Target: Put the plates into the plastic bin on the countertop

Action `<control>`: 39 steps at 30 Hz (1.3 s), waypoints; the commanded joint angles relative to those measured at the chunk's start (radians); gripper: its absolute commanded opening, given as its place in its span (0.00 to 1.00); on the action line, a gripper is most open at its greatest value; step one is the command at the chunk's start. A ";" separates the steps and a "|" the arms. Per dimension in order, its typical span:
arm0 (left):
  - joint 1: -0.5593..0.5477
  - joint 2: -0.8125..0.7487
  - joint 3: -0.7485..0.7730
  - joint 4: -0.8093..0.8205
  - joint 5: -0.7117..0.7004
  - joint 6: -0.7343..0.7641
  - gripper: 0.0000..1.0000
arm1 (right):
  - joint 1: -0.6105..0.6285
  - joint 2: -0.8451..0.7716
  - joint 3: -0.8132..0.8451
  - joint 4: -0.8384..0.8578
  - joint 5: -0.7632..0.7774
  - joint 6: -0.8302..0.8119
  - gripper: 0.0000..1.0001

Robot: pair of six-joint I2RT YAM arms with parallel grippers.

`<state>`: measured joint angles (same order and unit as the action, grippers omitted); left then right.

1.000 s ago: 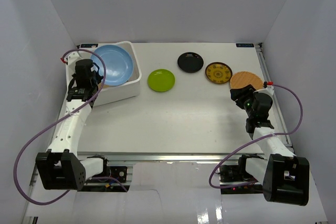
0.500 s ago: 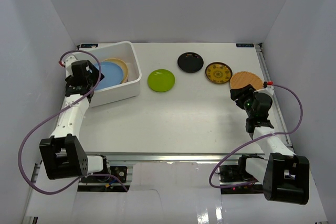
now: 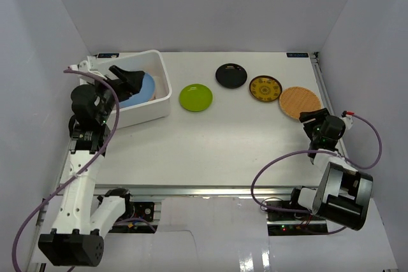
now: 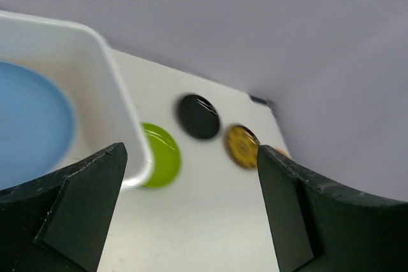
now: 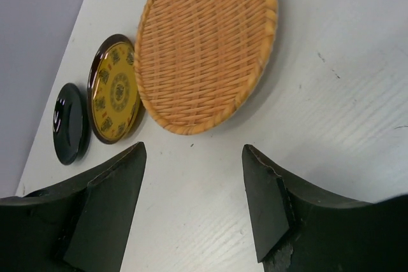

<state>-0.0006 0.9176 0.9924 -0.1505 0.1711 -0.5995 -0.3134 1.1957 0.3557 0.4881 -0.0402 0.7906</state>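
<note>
The white plastic bin (image 3: pixel 157 107) stands at the back left of the countertop (image 3: pixel 217 144) with a light blue plate (image 3: pixel 146 89) lying inside it. My left gripper (image 3: pixel 129 78) hovers open over the bin, holding nothing. In its wrist view the blue plate (image 4: pixel 25 125) lies inside the bin wall (image 4: pixel 118 109), under the left gripper (image 4: pixel 191 152). On the counter lie a lime green plate (image 3: pixel 196 97), a black plate (image 3: pixel 231 76), a dark plate with a yellow pattern (image 3: pixel 265 88) and an orange woven plate (image 3: pixel 299 101). My right gripper (image 3: pixel 309 118) stands open just short of the woven plate (image 5: pixel 204 42).
The right wrist view also shows the yellow-patterned plate (image 5: pixel 115 87) and the black plate (image 5: pixel 69 124) beyond the woven one. A metal rail (image 3: pixel 325 93) runs along the right edge of the counter close to the right arm. White walls enclose the back and both sides.
The left gripper opened and let the blue plate drop flat into the bin, then drew back and up. The right arm pulled back toward the right edge with its jaws spreading wider.
</note>
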 commanded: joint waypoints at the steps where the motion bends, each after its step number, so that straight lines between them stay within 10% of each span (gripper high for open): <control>1: -0.100 -0.003 -0.092 0.037 0.257 -0.051 0.94 | -0.027 0.062 -0.030 0.113 0.013 0.096 0.68; 16: -0.596 0.134 -0.388 0.250 -0.132 -0.239 0.90 | -0.043 0.521 0.088 0.372 -0.044 0.337 0.53; 20: -0.619 0.227 -0.391 0.319 -0.156 -0.266 0.89 | -0.044 0.594 0.082 0.493 -0.090 0.390 0.26; 23: -0.622 0.250 -0.368 0.325 -0.150 -0.235 0.89 | -0.046 0.509 0.019 0.533 -0.066 0.372 0.09; 31: -0.628 0.192 -0.310 0.261 -0.141 -0.099 0.89 | -0.001 0.057 -0.034 0.459 -0.121 0.240 0.08; 39: -0.628 0.017 -0.124 0.103 -0.077 0.092 0.94 | 0.359 -0.125 0.218 0.267 -0.104 0.070 0.08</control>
<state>-0.6243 1.0283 0.7769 0.0162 0.0738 -0.6205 -0.0528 1.0950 0.4622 0.7528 -0.1299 0.9501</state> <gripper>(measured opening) 0.935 0.133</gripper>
